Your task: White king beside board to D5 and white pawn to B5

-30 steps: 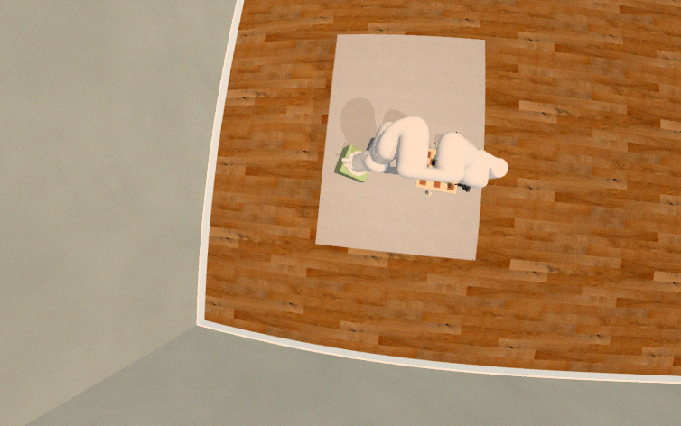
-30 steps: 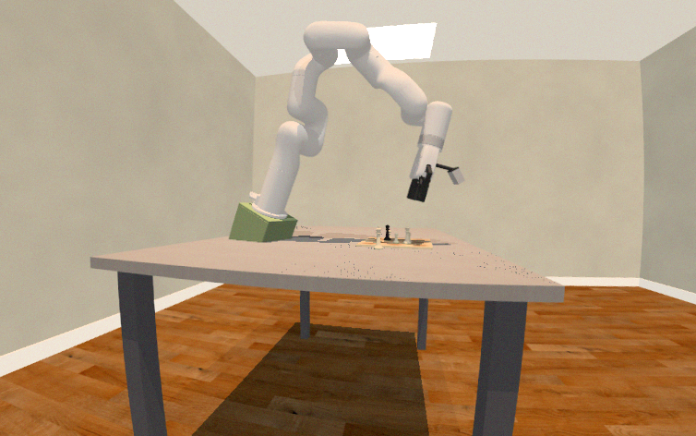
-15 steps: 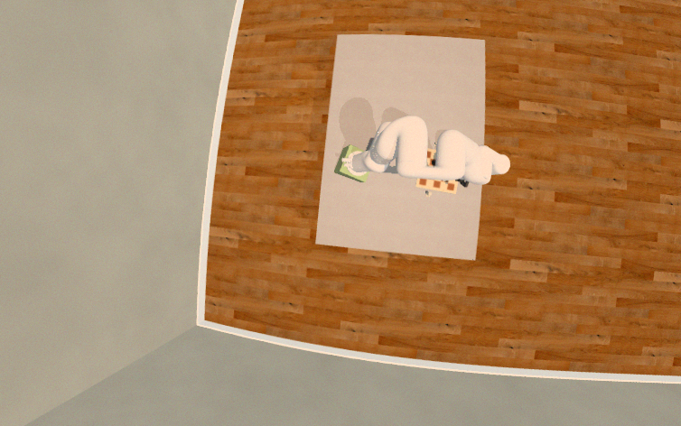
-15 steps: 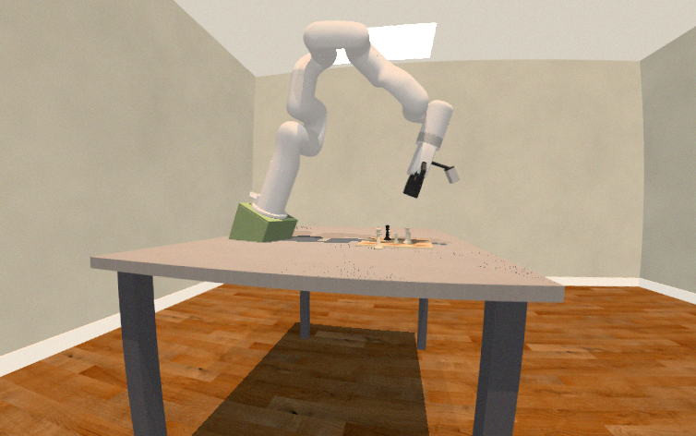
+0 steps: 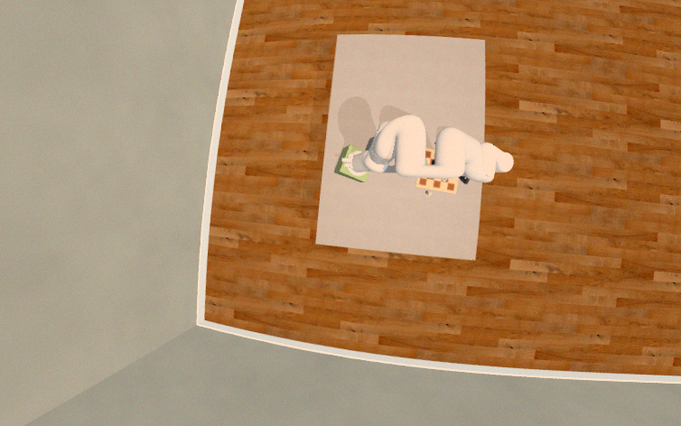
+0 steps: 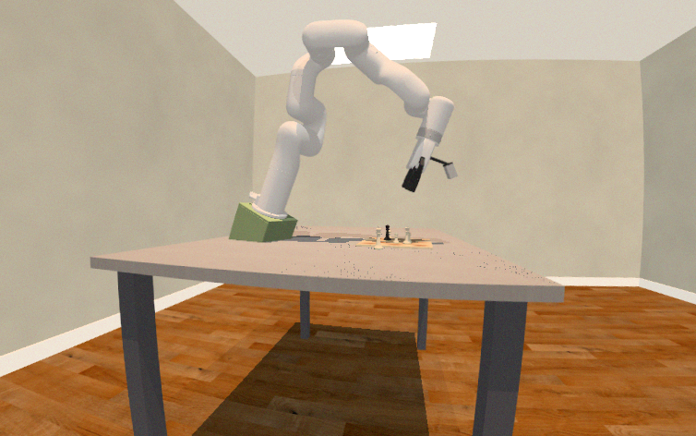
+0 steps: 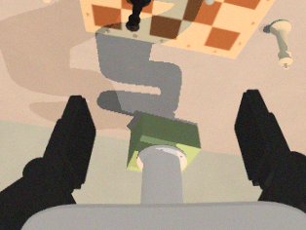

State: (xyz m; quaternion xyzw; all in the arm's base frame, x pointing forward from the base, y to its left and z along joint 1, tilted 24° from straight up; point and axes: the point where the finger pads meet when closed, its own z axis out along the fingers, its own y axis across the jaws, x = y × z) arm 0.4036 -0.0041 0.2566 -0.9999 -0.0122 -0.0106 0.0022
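Beside the board [image 5: 452, 189] [image 6: 422, 245] [image 7: 234, 53], the white king [image 5: 428, 193] [image 6: 378, 238] [image 7: 281, 37] is left standing; above, the gripper [image 6: 409, 191] [image 7: 164, 110] is spread fully, nothing held. The king's pickup seems in hand; alignment, then lowering, is needed.

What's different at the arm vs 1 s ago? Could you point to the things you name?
In the exterior view, the black-fingered end effector [image 5: 464, 179] [image 6: 409, 190] [image 7: 164, 110] has risen slightly and its fingertips have swung left, toward the green base block [image 5: 343, 173] [image 6: 248, 225] [image 7: 168, 128]. Nothing visibly gripped or released. Unchanged: the cream chess king [image 5: 428, 193] [image 6: 378, 237] [image 7: 281, 36] beside the orange-and-cream checkered board [image 5: 451, 187] [image 6: 401, 246] [image 7: 221, 39], and the board itself.
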